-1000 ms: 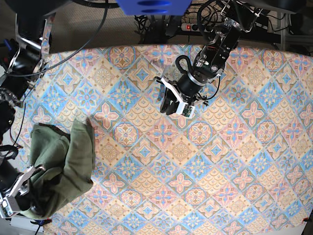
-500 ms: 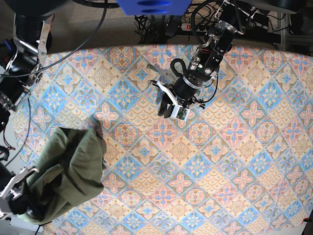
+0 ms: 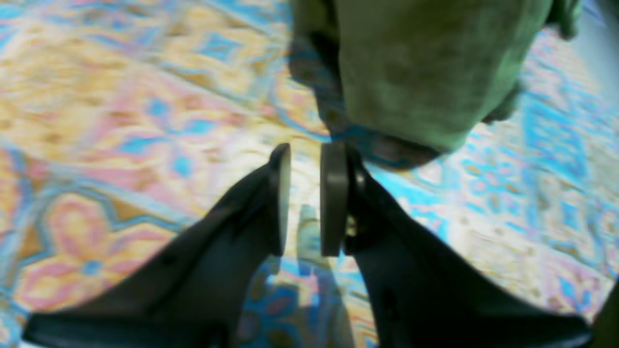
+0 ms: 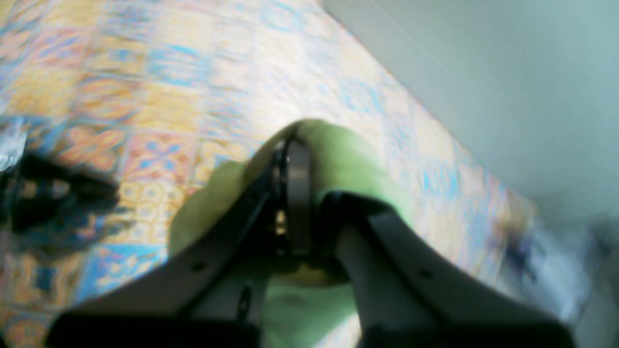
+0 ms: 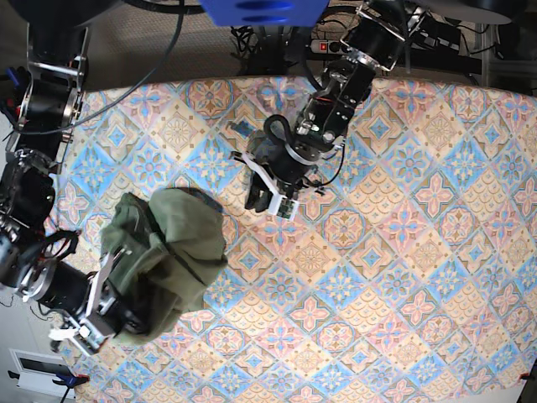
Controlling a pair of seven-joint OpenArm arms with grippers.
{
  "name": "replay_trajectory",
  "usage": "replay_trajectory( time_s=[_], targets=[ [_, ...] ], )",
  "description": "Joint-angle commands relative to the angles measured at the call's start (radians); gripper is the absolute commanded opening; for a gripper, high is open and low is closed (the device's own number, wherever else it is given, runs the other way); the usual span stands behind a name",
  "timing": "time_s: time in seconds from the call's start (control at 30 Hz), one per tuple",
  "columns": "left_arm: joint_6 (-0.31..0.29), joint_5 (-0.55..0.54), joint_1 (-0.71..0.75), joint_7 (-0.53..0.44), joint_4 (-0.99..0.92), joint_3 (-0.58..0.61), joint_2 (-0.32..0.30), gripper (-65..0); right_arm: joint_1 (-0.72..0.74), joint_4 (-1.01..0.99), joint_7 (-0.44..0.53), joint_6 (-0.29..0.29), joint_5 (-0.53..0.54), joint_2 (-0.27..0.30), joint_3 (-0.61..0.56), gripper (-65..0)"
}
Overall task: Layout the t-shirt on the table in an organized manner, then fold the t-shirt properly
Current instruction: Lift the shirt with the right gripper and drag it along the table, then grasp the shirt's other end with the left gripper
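The bench is the biggest thing here, a wide top under a cloth of pink, blue and cream diamond tiles, most of it bare; the t-shirt sits bunched in an olive-green heap toward the near left corner of the base view, one end lifted where the arm has it; the right tool is clamped on the t-shirt, its fingers pressed together with green cloth bulging around them in the right wrist view; the left tool hangs over bare cloth near the middle, a little apart from the heap, its fingers standing slightly apart with nothing between them, the t-shirt's edge just beyond their tips.
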Motion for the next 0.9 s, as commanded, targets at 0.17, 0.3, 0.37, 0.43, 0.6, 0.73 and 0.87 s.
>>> replay_trajectory(
  time_s=[0.17,0.3,0.37,0.43,0.6,0.73,0.87],
  targets=[
    [-0.014,-0.005,-0.026,-0.023,0.016,0.002,0.011,-54.2,0.090,0.020,0.076,-0.015,-0.106,0.005,0.027,-63.6],
    [-0.014,-0.005,-0.034,-0.024,-0.004,0.002,0.025,-54.2,0.085,-0.004,0.203,-0.015,-0.238,-0.004,0.177,-63.6],
    [-0.014,-0.008,-0.032,-0.024,-0.001,0.004,0.001,-54.2,0.085,-0.041,0.189,-0.015,-0.268,-0.038,0.106,-63.6],
    [-0.014,-0.008,-0.040,-0.024,-0.006,0.004,-0.001,-54.2,0.073,0.022,0.131,-0.015,-0.206,-0.036,0.068,-63.6],
    [-0.014,-0.011,-0.052,-0.023,-0.027,0.004,0.001,-54.2,0.027,0.088,0.140,-0.015,-0.301,-0.045,0.097,-63.6],
    [-0.014,-0.008,-0.020,-0.024,0.022,0.001,-0.019,-54.2,0.022,0.017,0.266,-0.074,-0.558,-0.064,0.056,-63.6],
    [-0.014,-0.010,-0.052,-0.024,0.014,0.027,-0.027,-54.2,0.021,0.017,0.272,-0.015,-0.516,-0.064,0.024,-63.6]
  ],
)
